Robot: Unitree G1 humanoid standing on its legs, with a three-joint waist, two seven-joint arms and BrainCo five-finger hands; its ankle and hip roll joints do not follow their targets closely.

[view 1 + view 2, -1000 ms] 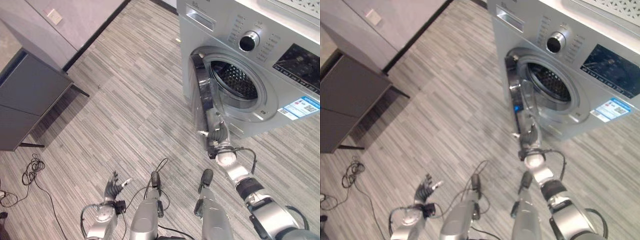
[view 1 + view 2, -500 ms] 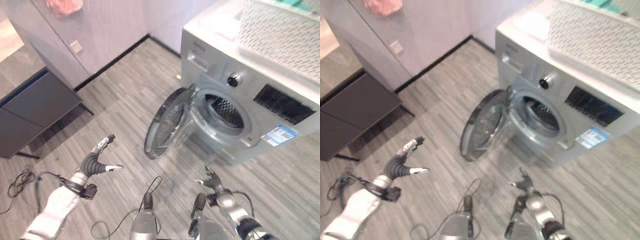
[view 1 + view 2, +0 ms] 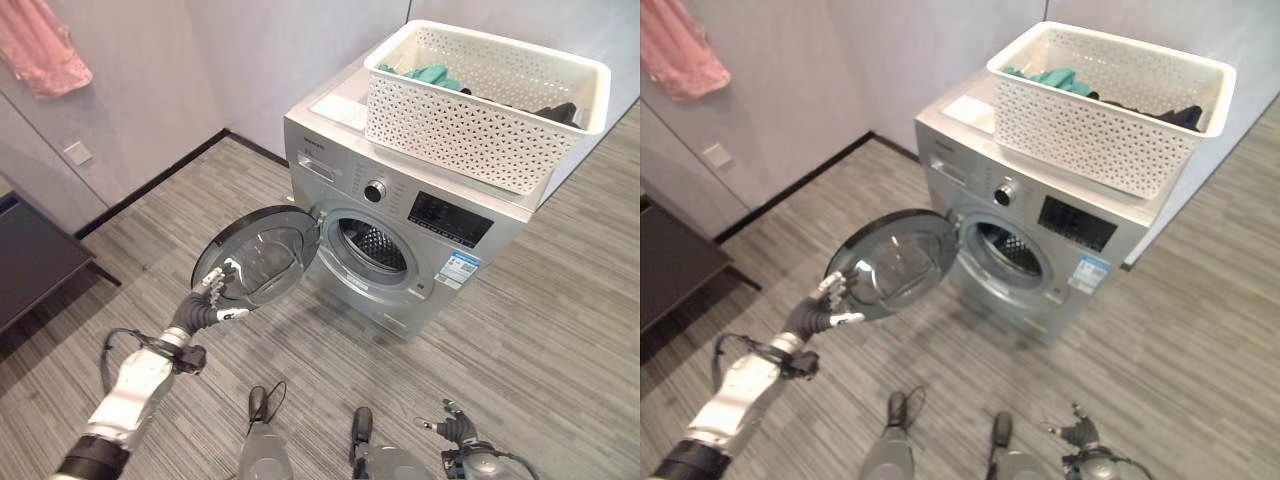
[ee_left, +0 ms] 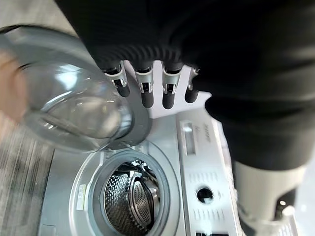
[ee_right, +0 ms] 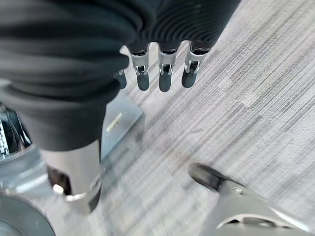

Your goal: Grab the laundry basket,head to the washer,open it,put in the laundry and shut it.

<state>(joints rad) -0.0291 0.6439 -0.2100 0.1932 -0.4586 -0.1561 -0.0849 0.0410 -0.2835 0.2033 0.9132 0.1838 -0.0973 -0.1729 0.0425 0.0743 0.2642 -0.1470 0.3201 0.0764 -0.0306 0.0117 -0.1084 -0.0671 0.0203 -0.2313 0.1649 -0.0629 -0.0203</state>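
A: Scene status?
B: Washer (image 3: 400, 245) stands against the wall on grey plank floor (image 3: 560, 300). White laundry basket (image 3: 480, 100) sits on the washer's top, not in either robot hand. Laundry (image 3: 425, 74) is in the basket: teal pieces at one end, dark pieces at the other.
A: Door?
B: Washer door (image 3: 258, 257) is swung wide open to the robot's left, glass bowl facing out. Drum (image 3: 372, 245) is exposed and looks empty.
A: Left robot hand?
B: Left robot hand (image 3: 205, 303) is at the lower edge of the door, fingers (image 4: 147, 91) straight and released, grasping nothing. Can't tell whether they touch the rim.
A: Right?
B: Right robot hand (image 3: 455, 427) is low, well apart from the washer. Fingers extended and loose in its wrist view, holding nothing.
A: Anything else?
B: Pink cloth (image 3: 40, 50) hangs on the wall far left, with a wall socket (image 3: 77, 152) below it. Dark cabinet (image 3: 30, 270) at the left edge.
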